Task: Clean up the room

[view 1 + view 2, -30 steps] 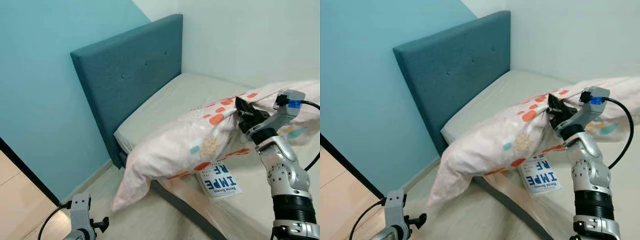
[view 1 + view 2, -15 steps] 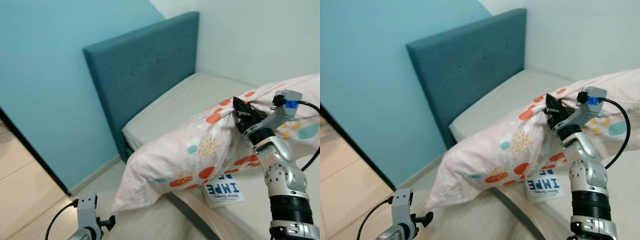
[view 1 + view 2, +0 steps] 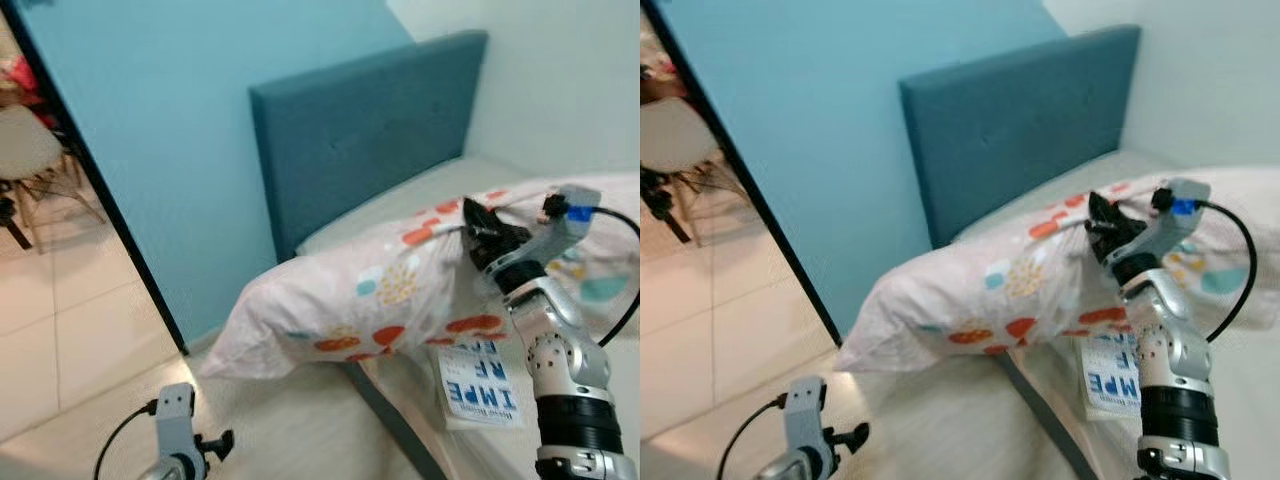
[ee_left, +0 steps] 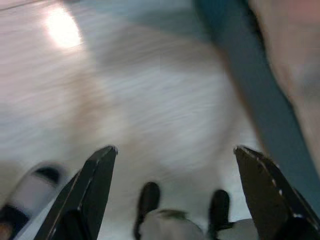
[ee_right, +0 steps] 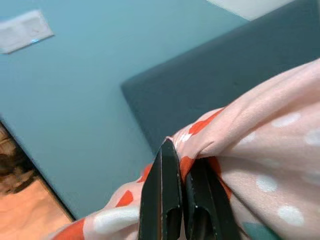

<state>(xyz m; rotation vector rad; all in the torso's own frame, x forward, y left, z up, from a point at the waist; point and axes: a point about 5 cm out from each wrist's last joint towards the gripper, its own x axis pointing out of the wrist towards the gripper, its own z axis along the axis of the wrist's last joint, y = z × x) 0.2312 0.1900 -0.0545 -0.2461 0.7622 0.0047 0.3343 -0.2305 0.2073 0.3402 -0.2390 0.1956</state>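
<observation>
The left gripper (image 4: 172,165) hangs low over the floor, fingers spread wide and empty. A spotted pillow (image 3: 380,300) overhangs the bed (image 3: 400,205) edge, pinched by the closed right gripper (image 3: 472,222). The pillow-placing step appears underway; next, carry it toward the headboard (image 3: 370,140).

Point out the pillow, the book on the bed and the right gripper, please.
pillow (image 3: 350,300), left eye view, middle of its patterned cover.
book (image 3: 480,388), left eye view, its white cover.
right gripper (image 3: 470,222), left eye view, between its fingertips pinching the pillow.
</observation>
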